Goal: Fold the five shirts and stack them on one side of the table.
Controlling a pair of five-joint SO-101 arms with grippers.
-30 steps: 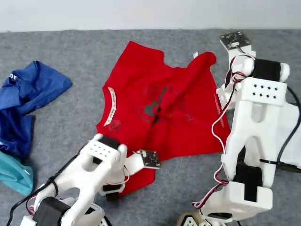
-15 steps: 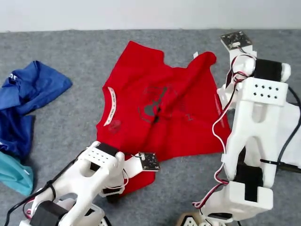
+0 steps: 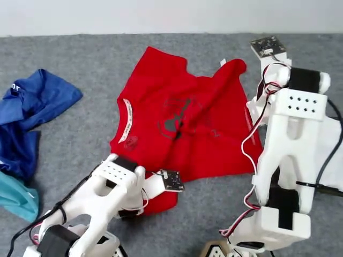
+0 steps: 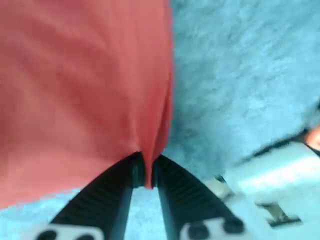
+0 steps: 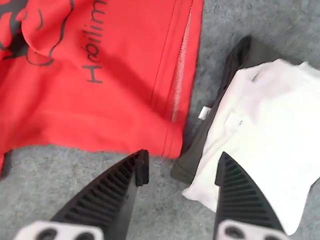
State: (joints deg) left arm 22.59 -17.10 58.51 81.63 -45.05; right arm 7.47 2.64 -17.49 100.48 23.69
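A red shirt (image 3: 182, 123) lies spread and rumpled in the middle of the grey table. My left arm (image 3: 112, 187) sits at the shirt's near corner. In the left wrist view my left gripper (image 4: 145, 172) is shut on a pinched fold of the red shirt (image 4: 80, 75) at its edge. My right gripper (image 5: 181, 172) hangs open and holds nothing, well above the table by the side hem of the red shirt (image 5: 75, 75). Next to that hem a white shirt (image 5: 270, 125) lies on a dark olive shirt (image 5: 210, 130).
A blue shirt (image 3: 32, 107) lies crumpled at the table's left side, with a teal shirt (image 3: 13, 198) nearer the front edge. My right arm (image 3: 289, 139) stands tall along the red shirt's right side. Bare grey table (image 3: 86, 59) shows at the back.
My left arm dipped and came back, shifting slightly right; the red shirt's near corner is bunched a little more. The right arm has not moved.
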